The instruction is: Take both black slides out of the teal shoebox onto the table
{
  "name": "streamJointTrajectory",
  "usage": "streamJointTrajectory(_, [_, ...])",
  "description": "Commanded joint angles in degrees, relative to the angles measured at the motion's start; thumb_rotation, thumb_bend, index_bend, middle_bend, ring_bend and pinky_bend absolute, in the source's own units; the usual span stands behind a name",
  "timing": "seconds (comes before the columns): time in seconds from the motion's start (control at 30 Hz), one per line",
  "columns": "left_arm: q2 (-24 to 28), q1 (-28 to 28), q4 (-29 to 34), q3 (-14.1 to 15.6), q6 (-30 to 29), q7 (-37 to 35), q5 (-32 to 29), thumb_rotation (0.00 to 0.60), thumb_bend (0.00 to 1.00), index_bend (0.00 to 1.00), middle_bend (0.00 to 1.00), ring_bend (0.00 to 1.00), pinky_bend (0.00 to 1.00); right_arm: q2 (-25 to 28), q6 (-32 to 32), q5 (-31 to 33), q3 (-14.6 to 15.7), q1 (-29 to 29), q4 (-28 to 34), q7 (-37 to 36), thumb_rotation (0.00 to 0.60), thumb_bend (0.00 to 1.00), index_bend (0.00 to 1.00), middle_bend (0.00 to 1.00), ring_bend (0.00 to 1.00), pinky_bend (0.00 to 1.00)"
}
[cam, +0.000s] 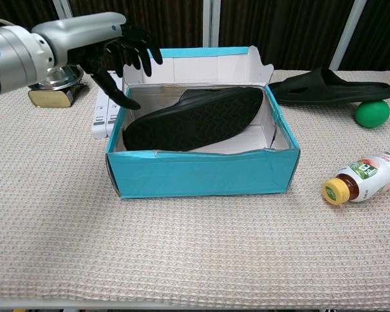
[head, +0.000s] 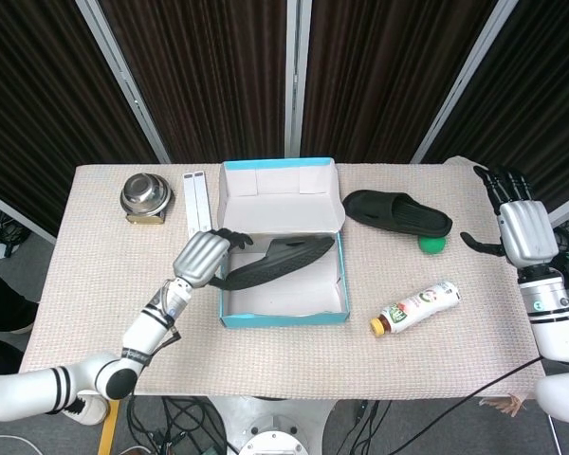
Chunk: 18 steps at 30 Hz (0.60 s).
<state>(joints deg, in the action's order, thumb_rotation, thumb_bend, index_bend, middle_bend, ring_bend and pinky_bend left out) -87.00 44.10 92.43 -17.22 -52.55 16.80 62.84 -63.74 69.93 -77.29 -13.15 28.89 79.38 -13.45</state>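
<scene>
— Beige woven table (head: 104, 265); where are the slides?
— One black slide (cam: 195, 117) lies tilted in the teal shoebox (cam: 201, 172), the other slide (head: 396, 212) on the table.
— Hands?
— Left hand (cam: 120, 55) hovers spread over the box's left end; right hand (head: 520, 227) spread, empty.

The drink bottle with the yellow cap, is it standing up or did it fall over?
Tipped over. The bottle lies on its side on the table, yellow cap pointing toward the teal shoebox.
</scene>
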Motion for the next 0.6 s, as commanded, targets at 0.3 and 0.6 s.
streamJointTrajectory(0.3, [-8.9,7.3,-4.0,0.4,-3.5,15.4,-17.2,0.600,0.03,0.29,0.36,0.32,0.44,-0.6,0.7,-0.4,0.2,-1.2,-1.4,-1.4,0.600,0.09,0.00,0.13,0.00,0.00])
streamJointTrajectory(0.6, [-14.0,9.8,-8.4,1.2,-8.6,21.6,-20.4,0.600,0.02,0.29,0.36,0.32,0.44,-1.1,0.8,-0.8,0.1,-1.6,-3.2,-2.6,0.600,0.09,0.00,0.13,0.00,0.00])
